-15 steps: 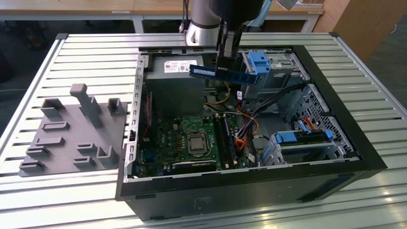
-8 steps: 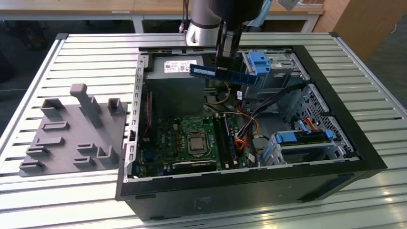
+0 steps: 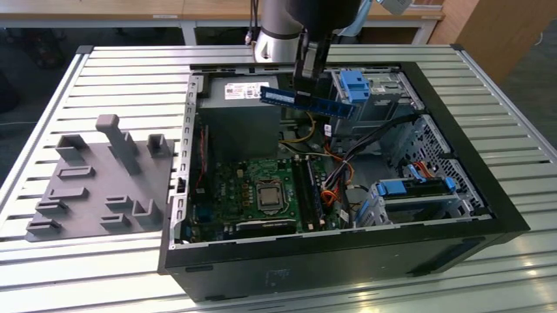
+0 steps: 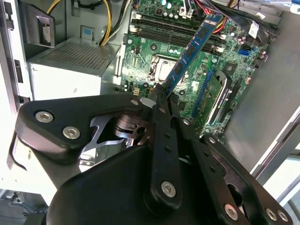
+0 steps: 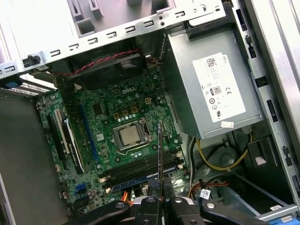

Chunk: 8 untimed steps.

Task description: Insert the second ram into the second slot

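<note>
My gripper (image 3: 311, 91) hangs over the back part of the open computer case (image 3: 487, 195) and is shut on the second ram (image 3: 309, 103), a thin dark blue stick with a pale label. In the exterior view the stick lies nearly level, well above the motherboard (image 3: 252, 195). The second wrist view shows the ram (image 4: 194, 47) reaching out from my gripper (image 4: 161, 93) over the board. Edge-on in the first wrist view, the ram (image 5: 160, 150) stands above the long memory slots (image 5: 140, 169), apart from them. The slots (image 3: 309, 189) run beside the processor socket (image 3: 265, 194).
A grey power supply (image 3: 239, 98) sits at the case's back, by my gripper. Blue drive-bay clips (image 3: 355, 85) and cables (image 3: 335, 169) crowd the exterior view's right side. A grey fixture block (image 3: 96, 176) lies on the slatted table (image 3: 130, 65) to the case's left.
</note>
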Tool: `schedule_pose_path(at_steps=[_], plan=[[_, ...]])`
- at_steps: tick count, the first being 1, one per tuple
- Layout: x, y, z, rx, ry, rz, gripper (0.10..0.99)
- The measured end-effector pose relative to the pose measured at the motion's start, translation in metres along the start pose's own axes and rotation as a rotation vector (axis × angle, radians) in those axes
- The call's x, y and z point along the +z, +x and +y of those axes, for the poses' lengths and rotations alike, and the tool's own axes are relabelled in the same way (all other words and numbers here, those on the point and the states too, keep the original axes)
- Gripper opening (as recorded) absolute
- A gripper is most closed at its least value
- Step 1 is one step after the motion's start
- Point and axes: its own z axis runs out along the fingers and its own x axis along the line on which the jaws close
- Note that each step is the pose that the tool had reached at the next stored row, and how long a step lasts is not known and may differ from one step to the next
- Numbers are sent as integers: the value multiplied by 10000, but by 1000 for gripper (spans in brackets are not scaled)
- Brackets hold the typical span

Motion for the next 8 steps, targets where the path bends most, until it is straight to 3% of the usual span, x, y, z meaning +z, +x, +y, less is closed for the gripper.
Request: schedule_pose_path(at_steps=[8], plan=[[0,0,0,539,9,-20,137]])
